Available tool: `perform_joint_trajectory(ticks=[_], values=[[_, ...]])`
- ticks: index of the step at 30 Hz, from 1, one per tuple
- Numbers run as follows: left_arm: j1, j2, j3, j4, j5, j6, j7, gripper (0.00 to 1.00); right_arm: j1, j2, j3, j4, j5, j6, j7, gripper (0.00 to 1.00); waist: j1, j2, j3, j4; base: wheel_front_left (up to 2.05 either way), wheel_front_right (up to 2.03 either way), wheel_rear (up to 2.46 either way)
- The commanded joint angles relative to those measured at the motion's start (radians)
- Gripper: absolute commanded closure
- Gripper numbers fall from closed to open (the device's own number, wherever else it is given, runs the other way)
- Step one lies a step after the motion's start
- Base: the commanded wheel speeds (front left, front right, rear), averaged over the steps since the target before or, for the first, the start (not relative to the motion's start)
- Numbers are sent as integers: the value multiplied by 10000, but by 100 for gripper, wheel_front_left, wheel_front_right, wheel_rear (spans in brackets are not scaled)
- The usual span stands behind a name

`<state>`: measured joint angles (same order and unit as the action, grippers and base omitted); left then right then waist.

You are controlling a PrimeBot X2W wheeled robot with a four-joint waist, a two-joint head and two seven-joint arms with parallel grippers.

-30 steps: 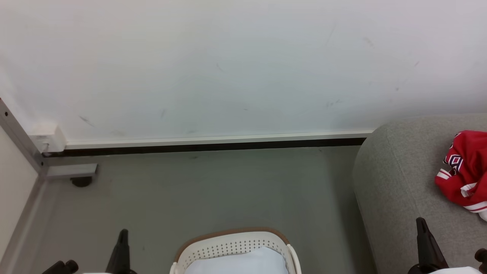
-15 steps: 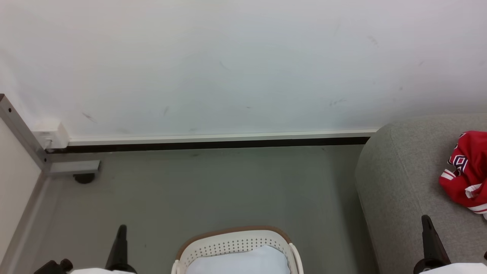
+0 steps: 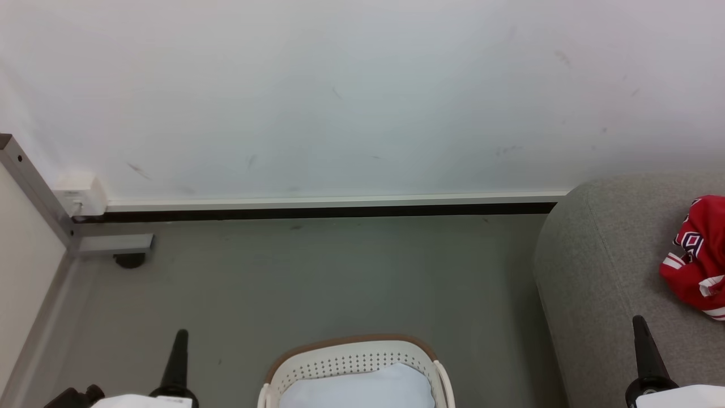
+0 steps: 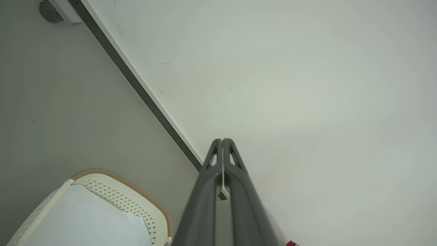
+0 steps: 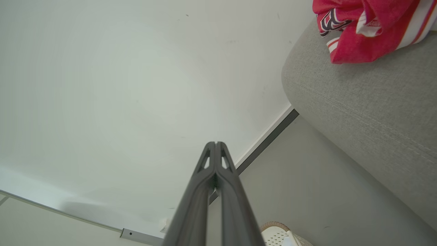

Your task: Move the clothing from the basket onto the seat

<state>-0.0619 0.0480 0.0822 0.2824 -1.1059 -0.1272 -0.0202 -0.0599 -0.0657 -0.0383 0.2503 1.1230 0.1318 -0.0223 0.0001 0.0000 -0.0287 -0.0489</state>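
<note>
One crumpled red-and-white clothing (image 3: 698,266) heap lies on the seat (image 3: 600,272).

Scuffed white wall (image 3: 362,85), white-black skirting (image 3: 328,207), grey floor (image 3: 317,277), metal frame (image 3: 116,243) left.

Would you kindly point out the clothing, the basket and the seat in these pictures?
clothing (image 3: 711,221): head view, on its upper red fold.
basket (image 3: 351,362): head view, on the perforated white wall below the brown rim.
seat (image 3: 600,272): head view, on bare grey upholstery beside the clothing.
</note>
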Motion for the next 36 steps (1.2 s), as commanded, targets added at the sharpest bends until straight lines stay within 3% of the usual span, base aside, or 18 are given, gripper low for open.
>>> perform_joint_trajectory(ticks=[1, 36], values=[[-221, 53, 44, -136, -295, -30, 34, 100, -227, -23, -63, -116, 203, -10, 37, 100, -1, 0, 5, 7, 0, 0, 0], [-419, 46, 239, -289, -3337, -49, 895, 100, -444, 81, -515, -90, 3180, -16, 884, 100, -1, 0, 179, 280, 0, 0, 0]])
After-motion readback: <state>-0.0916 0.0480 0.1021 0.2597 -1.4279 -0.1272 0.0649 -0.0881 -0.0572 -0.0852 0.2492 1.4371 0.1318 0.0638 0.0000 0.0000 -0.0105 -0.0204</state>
